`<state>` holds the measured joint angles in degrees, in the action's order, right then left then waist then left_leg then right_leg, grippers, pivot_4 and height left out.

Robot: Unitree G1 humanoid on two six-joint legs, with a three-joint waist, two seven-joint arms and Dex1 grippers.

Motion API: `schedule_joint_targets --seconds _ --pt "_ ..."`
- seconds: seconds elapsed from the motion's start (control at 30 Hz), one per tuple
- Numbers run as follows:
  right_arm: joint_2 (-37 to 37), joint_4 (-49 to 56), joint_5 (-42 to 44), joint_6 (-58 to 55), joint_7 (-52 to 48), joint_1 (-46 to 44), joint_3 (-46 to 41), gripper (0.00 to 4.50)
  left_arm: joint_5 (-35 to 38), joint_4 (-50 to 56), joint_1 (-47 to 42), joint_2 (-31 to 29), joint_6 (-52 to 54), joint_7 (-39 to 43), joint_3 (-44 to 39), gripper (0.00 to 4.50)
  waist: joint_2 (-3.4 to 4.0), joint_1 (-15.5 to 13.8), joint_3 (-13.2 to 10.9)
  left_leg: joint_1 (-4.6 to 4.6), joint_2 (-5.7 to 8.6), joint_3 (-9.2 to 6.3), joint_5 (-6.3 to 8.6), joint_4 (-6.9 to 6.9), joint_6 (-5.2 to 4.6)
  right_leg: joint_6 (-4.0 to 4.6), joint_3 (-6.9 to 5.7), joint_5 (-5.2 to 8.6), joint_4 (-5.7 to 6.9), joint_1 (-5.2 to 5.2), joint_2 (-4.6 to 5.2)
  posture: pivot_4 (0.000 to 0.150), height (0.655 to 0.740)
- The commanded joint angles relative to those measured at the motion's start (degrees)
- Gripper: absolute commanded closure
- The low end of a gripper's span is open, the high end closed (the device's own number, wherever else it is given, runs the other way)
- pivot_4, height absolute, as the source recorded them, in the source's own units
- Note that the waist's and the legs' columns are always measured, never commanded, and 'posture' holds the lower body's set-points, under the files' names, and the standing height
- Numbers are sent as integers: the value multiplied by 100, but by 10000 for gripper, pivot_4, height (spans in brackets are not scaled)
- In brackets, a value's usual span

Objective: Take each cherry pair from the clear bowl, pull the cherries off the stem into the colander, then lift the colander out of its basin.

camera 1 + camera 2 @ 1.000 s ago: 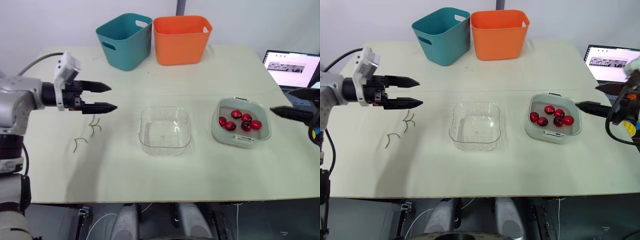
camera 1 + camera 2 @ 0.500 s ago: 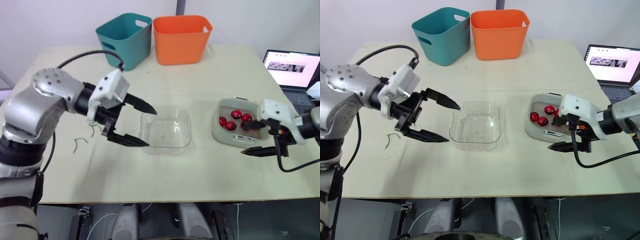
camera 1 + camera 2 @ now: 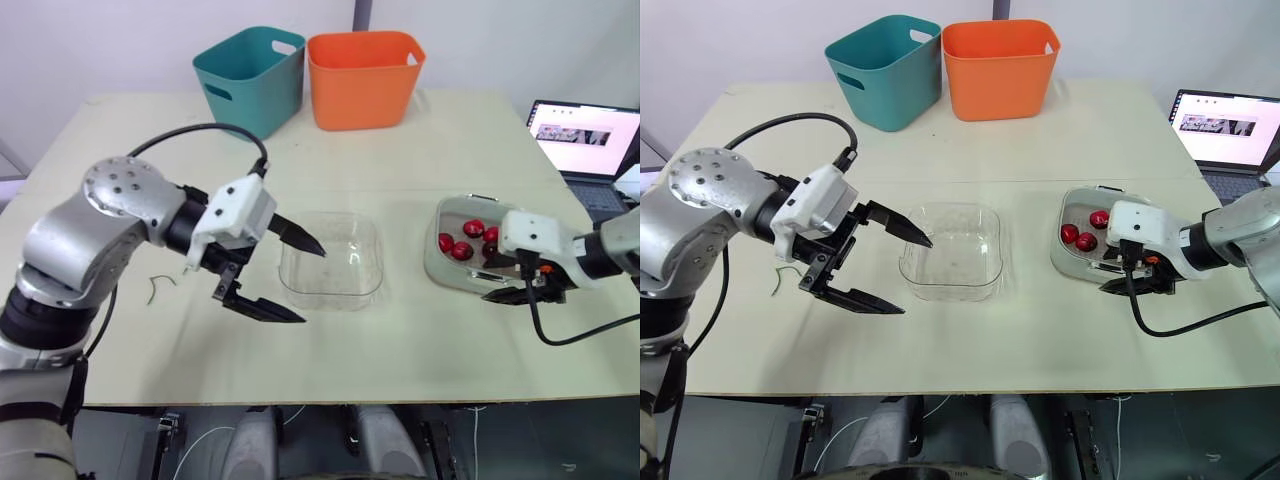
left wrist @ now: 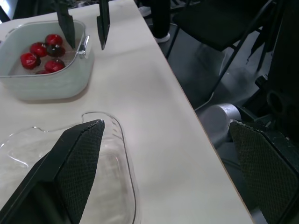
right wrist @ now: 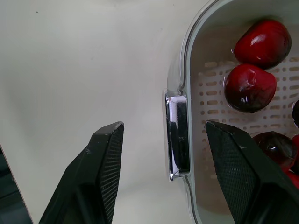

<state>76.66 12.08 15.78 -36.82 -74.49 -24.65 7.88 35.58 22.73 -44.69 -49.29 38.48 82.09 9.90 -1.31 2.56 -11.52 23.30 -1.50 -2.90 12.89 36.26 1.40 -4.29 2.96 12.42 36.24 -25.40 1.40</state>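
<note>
Both jaws are held apart: left gripper (image 3: 311,284) is spread at the 8 o'clock corner of the empty clear bowl (image 3: 290,226); right gripper (image 5: 163,125) is set astride the chrome handle (image 5: 179,135). Colander (image 5: 210,70), cherries (image 3: 473,228) inside, is seated in its basin (image 3: 432,262) at the bowl's 3 o'clock. It is judged light, rigid and possibly slick, and best taken by the handle. Handle and perforations are resolved in the right wrist view; in the eye views the handle is only partly masked by the gripper.

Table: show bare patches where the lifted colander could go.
Bare: the strip between the teal bin, orange bin and clear bowl; the front edge before the bowl. Crowded: beside the colander, where the right gripper stands open; left of the bowl, at the left gripper.
</note>
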Motion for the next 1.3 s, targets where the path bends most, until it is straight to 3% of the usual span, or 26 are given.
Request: schedule_joint_targets --seconds 0.03,0.1,0.2,0.4,1.3 --pt "-68 107 -96 -54 20 -111 -69 15903 -14 86 -111 -10 -84 -14 -50 0 0 -1 0 0 0 0 0 0 0 0 0 0 0 0 0 1500 7400" --pt "-98 134 -113 -95 19 -131 -67 15903 -23 76 -109 -16 -96 -9 -45 0 0 -4 0 0 0 0 0 0 0 0 0 0 1 0 0 1500 7400" --pt "-142 170 -152 -140 20 -163 -63 20950 -48 68 -97 -20 -118 -17 -31 0 0 -4 0 0 0 0 0 1 0 -1 0 -1 1 0 0 1500 7400" --pt "-163 167 -360 -76 59 -132 23 40936 -27 29 -175 9 -88 -90 -64 0 0 -8 0 0 0 -1 0 0 0 -1 0 -1 2 0 -1 1500 7400" --pt "204 -13 23 -438 -575 -675 -490 40955 -333 -513 -196 135 -385 -76 -8 0 1 -8 -1 -1 0 -1 0 6 0 -2 0 -2 8 2 -1 1500 7400"
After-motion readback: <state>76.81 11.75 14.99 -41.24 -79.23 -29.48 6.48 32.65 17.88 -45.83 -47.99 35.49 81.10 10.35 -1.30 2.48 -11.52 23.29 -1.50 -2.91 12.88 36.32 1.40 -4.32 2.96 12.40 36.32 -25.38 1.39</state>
